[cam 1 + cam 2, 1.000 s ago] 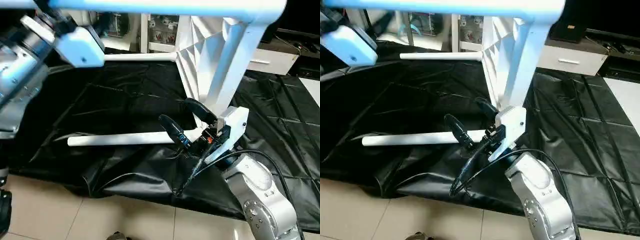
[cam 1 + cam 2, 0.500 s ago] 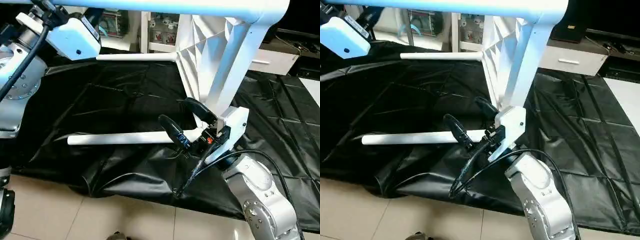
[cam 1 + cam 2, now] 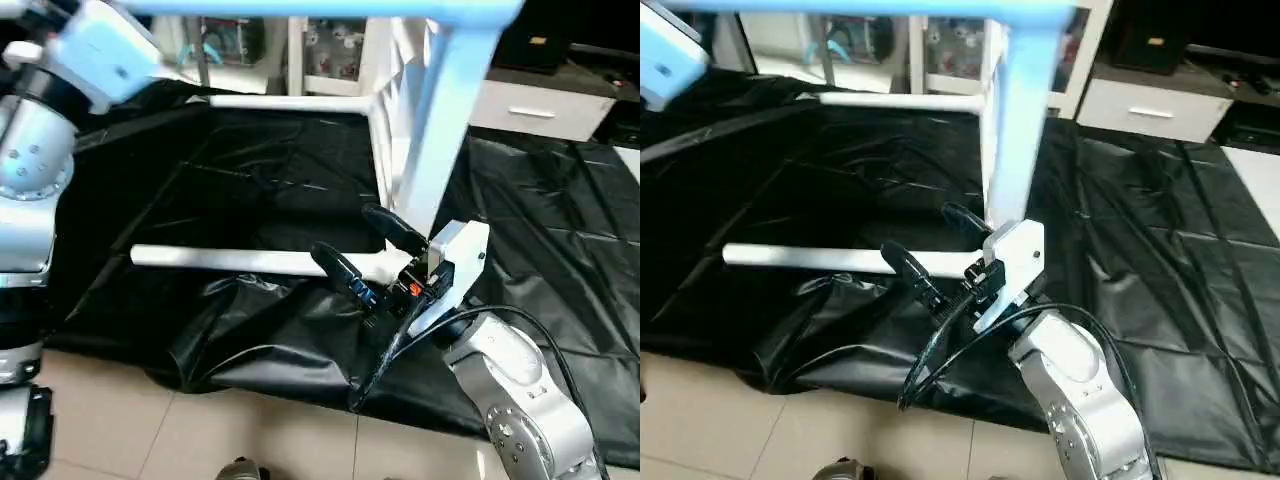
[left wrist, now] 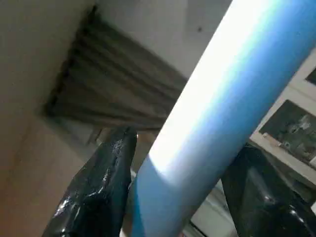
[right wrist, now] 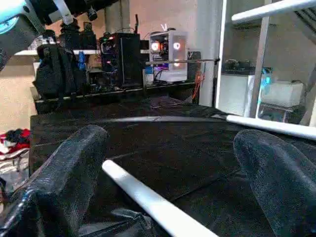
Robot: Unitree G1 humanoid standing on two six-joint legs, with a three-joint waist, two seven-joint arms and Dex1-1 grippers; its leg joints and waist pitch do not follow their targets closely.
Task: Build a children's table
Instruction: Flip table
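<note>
1. Tabletop: white plastic, standing on its edge on the black sheet that covers the floor, ribbed underside facing left.
2. Fitted legs: one leg runs level across the top of the head views from the tabletop's upper corner; a second leg sticks out level to the left, lower and farther back; a third leg sticks out level to the left from the tabletop's lower near corner.
3. Third leg: a long white tube joined to the tabletop, its near end between the fingers of the right gripper.
4. Left gripper: raised high on the left. In the left wrist view its two black fingers sit on either side of the top leg, pressed against it, pinching it.
5. Right gripper: low over the sheet, fingers spread wide. The third leg's end lies in the gap, touched by neither finger as far as I can see.
6. Background: a white cabinet beyond the sheet on the right; pale floor tiles nearest the robot.
</note>
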